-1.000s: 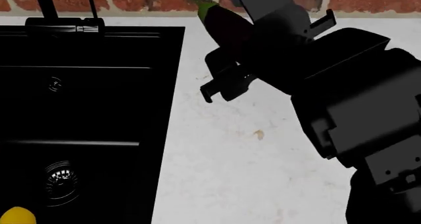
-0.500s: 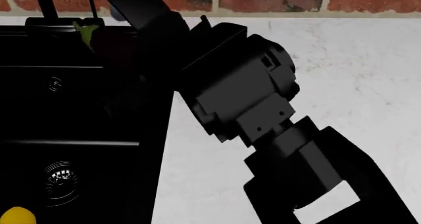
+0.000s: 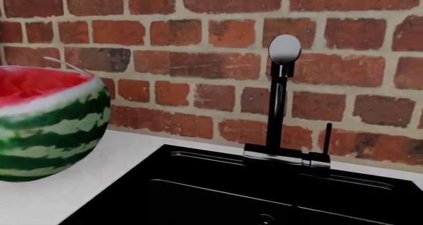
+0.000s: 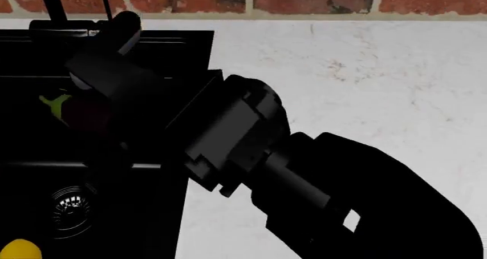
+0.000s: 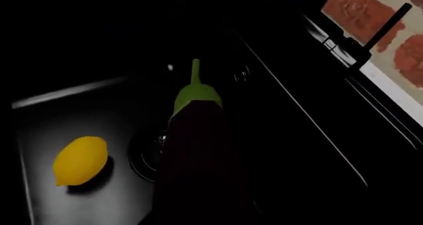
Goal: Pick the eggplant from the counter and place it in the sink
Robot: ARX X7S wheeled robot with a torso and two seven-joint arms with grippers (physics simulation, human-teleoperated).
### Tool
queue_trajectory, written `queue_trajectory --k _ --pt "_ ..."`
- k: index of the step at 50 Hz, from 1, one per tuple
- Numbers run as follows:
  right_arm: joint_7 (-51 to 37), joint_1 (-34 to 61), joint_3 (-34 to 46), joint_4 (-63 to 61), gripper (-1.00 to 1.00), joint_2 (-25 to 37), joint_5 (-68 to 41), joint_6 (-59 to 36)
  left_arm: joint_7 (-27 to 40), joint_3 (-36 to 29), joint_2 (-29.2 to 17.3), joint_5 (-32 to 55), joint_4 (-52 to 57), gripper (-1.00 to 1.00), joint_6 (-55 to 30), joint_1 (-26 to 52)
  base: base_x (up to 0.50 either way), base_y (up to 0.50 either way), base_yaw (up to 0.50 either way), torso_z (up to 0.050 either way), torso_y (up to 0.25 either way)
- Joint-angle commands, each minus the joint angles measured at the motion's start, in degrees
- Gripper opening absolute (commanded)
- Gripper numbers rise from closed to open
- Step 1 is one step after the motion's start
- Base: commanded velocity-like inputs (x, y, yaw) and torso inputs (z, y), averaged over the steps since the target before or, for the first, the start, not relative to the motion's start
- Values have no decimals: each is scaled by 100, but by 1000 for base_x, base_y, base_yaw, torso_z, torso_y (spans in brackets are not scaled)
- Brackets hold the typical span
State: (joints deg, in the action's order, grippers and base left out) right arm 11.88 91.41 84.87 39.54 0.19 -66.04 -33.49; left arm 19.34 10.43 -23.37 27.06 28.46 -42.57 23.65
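Red brick wall behind white marble bench (image 4: pixel 343 99). Right hand (image 4: pixel 84 108) reached over the black sink (image 4: pixel 152 53), clamped on the eggplant (image 5: pixel 198 145): glossy dark purple, green stem cap pointing away from hand. Lemon (image 5: pixel 79 160) lay below near drain.

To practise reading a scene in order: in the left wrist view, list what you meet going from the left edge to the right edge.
Cut watermelon → white counter → black sink → faucet spout → thin black faucet lever.
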Motion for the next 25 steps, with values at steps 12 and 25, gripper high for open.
queue_trajectory --k 12,25 --pt "61 -439 398 -545 -100 -19 176 194 -52 -67 37 25 -87 100 137 -33 0 0 0 0 0" --pt "167 -929 400 -703 -100 -19 433 165 -33 -131 42 41 -94 100 120 22 0 0 0 0 0"
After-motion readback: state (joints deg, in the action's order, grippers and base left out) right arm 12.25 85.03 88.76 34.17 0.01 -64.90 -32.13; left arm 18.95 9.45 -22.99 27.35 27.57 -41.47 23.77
